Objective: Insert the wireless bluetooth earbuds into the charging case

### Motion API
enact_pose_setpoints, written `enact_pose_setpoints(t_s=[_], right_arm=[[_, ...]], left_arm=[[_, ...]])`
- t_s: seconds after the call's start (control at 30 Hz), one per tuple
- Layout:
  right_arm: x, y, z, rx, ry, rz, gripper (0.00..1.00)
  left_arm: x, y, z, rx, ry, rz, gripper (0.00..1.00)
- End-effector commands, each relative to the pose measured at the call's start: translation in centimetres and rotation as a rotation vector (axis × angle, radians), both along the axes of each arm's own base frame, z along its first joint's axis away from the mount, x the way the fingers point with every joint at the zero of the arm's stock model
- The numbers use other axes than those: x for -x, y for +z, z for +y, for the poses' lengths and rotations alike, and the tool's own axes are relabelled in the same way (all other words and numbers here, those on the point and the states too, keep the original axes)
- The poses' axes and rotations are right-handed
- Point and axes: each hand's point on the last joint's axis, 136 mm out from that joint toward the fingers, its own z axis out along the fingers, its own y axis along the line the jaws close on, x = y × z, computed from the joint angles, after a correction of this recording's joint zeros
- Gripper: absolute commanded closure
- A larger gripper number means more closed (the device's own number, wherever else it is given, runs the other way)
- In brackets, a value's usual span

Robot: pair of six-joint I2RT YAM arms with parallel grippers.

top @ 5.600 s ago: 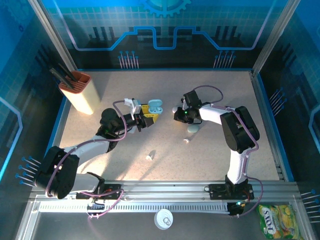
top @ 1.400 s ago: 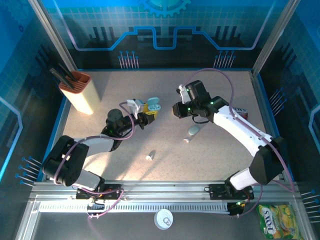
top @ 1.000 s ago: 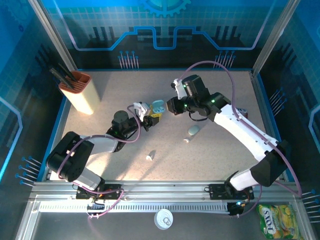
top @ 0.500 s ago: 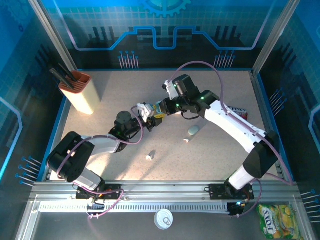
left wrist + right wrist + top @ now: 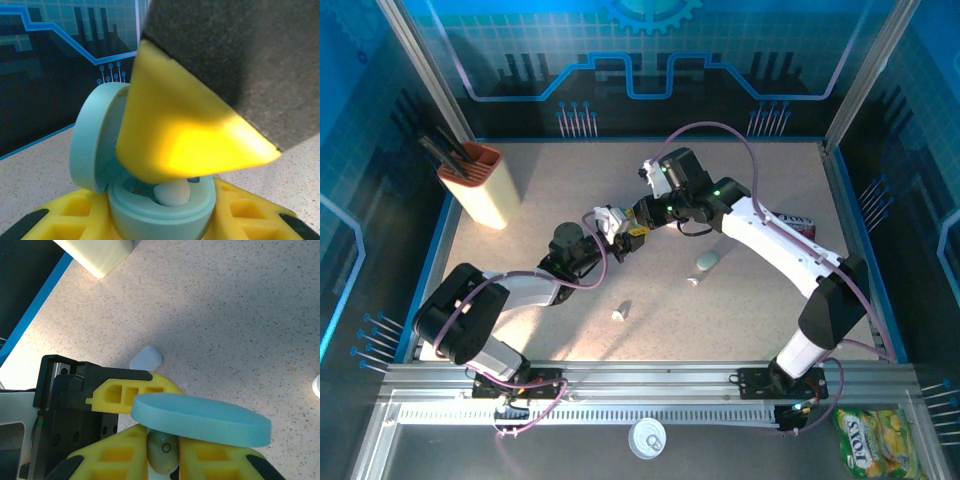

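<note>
Top external view: the left end effector (image 5: 630, 236) and the right end effector (image 5: 645, 213) meet tip to tip near the middle of the speckled counter (image 5: 550, 170). The left arm extends from the near left, and the right arm arches over from the near right. Two small white pieces lie on the counter nearer the arm bases. One loose earbud (image 5: 619, 313) is well apart from both end effectors. The other earbud (image 5: 693, 281) lies just beside a pale pebble-shaped case (image 5: 707, 260). An orange-topped holder (image 5: 480, 188) stands at the far left.

Left wrist view: the left end effector is clenched on the pale green charging case (image 5: 160, 212), with its yellow fingers (image 5: 75, 215) against the base on either side. The lid (image 5: 92, 145) stands open, hinged up to the left. One yellow finger of the right end effector, backed by a dark pad, points down into the open mouth. A white earbud (image 5: 171, 192) sits in the base directly under that fingertip. Whether it is the piece in the right grip cannot be told from this view.

Right wrist view: the right end effector is clenched on a pale earbud (image 5: 161, 452), pinched between its two yellow fingers (image 5: 112, 457). The lid, seen edge-on, lies across the fingertips. The black-and-yellow body of the left end effector is at the left.
</note>
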Motion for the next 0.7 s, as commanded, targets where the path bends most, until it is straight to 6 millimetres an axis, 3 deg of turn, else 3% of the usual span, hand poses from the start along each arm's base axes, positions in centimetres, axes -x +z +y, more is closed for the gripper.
enact_pose_setpoints(t_s=[0.0, 0.17, 0.27, 0.37, 0.47, 0.67], right_arm=[[0.5, -0.5, 0.8, 0.011, 0.034, 0.004, 0.81], [0.6, -0.8, 0.9, 0.003, 0.037, 0.015, 0.77], [0.7, 0.0, 1.1, -0.035, 0.042, 0.005, 0.76], [0.9, 1.1, 1.1, -0.096, 0.049, 0.001, 0.68], [1.0, 1.8, 0.3, -0.134, 0.036, -0.002, 0.62], [0.9, 2.8, -1.8, -0.182, -0.011, -0.024, 0.61]], left_arm=[[-0.5, 1.2, -0.3, 0.019, 0.016, -0.030, 0.63], [-0.6, 1.2, -0.3, 0.021, 0.015, -0.025, 0.63], [-0.6, 1.0, -0.2, 0.018, 0.020, -0.022, 0.63], [-0.6, 0.8, -0.1, 0.020, 0.024, -0.015, 0.62], [-0.5, 0.6, -0.1, 0.021, 0.024, -0.010, 0.62], [-0.3, 0.4, 0.1, 0.026, 0.025, -0.011, 0.62]])
